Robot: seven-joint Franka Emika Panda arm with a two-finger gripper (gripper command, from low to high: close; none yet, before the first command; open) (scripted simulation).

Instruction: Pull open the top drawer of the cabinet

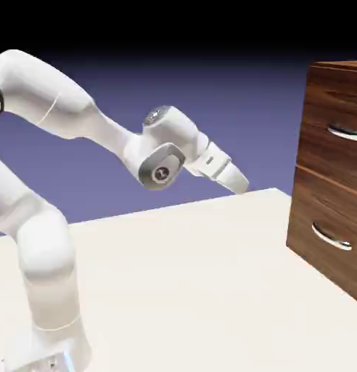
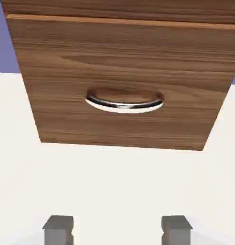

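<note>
Two fingers (image 2: 117, 230): wide apart, with no thing between
Top handle (image 1: 346, 133): on the top drawer (image 1: 335, 120), up and ahead of the fingers, well apart
Bar: runs side to side
Next: go up, then ahead

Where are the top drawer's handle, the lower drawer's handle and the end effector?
Top handle (image 1: 347, 134): exterior view, bar
Lower handle (image 2: 125, 108): hand view, bar's middle
End effector (image 2: 117, 229): hand view, between fingertips

No readable text, label, brand, number or sign shows anywhere.
</note>
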